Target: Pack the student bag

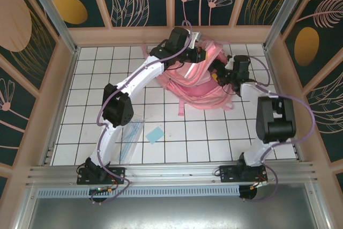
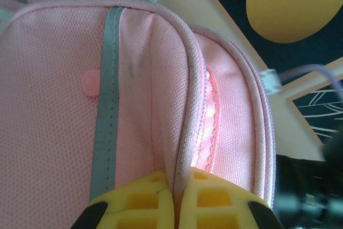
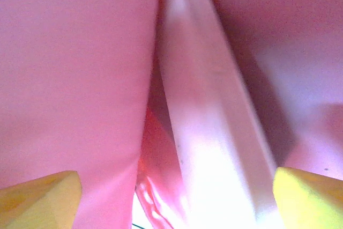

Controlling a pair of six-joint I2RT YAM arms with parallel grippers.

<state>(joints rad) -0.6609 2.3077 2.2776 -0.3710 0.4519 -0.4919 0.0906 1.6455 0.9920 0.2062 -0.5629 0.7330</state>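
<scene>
A: Where is the large soft pink backpack (image 1: 199, 81) sitting?

B: Slumped at the middle of the far edge of the white tiled table (image 1: 214, 132), with a strap trailing toward the near edge.

A: And the left gripper (image 2: 174, 203)?

B: At the backpack's top. Its yellow fingers (image 2: 128, 202) are clenched on a pink piped seam, with a grey reflective stripe (image 2: 110, 105) on one side and a pink zip (image 2: 206, 122) on the other.

A: The right gripper (image 3: 174, 197)?

B: Pushed up against the backpack. Its yellow fingertips (image 3: 37, 197) stand wide apart, released, with blurred pink fabric and a pale glossy strip (image 3: 214, 132) between them.

A: Anything else on the table?

B: A small light-blue square sheet (image 1: 155, 134) and a clear plastic sleeve (image 1: 131, 138), side by side toward the near left corner, well apart from the backpack.
</scene>
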